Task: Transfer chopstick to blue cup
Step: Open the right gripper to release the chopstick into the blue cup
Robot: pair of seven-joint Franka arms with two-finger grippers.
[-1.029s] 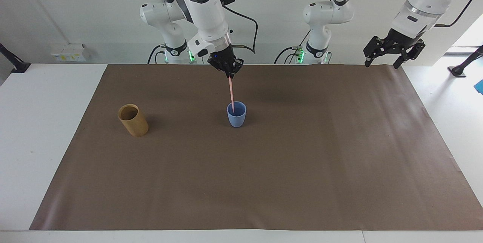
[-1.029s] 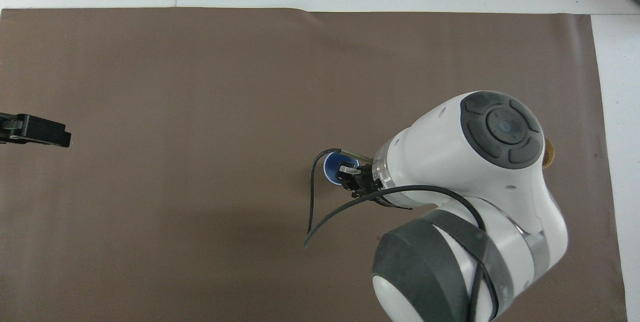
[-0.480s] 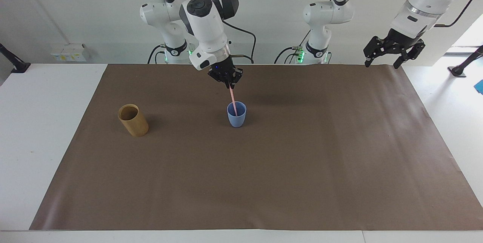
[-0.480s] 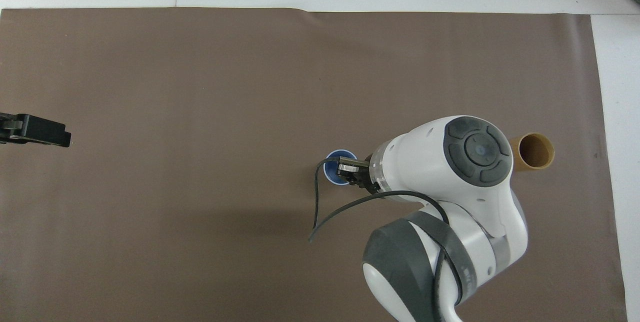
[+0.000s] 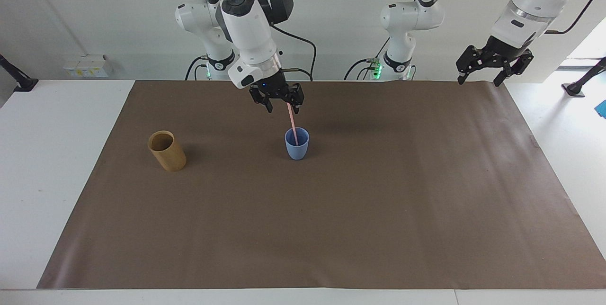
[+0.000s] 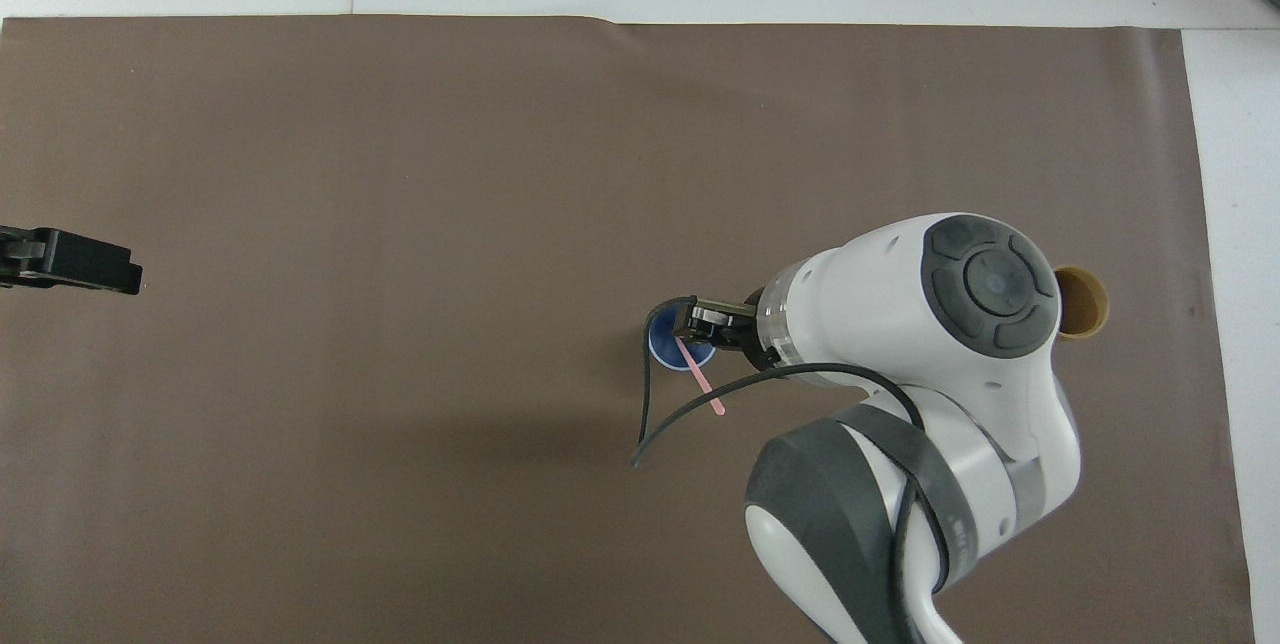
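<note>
The right end effector [image 5: 280, 102] hangs above the small, matte periwinkle-blue cup [image 5: 297, 149] with its black fingers spread, so it no longer pinches the thin, pale pink chopstick [image 5: 292, 123]. The stick stands with its lower end inside the cup and leans against the rim, its upper end rising between the parted fingers and tilted toward the robots; the cup's wall is what props it up now. That lean looks stable enough, and the transfer appears done, with only a clean upward retreat left so the fingers do not catch the stick. The cup sits mid-mat on the brown-covered worktop [image 5: 378, 210]; a taller tan bamboo cylinder cup [image 5: 166, 150] stands empty toward the right arm's end. The left end effector [image 5: 492, 62] waits, fingers spread, over the mat's edge.
</note>
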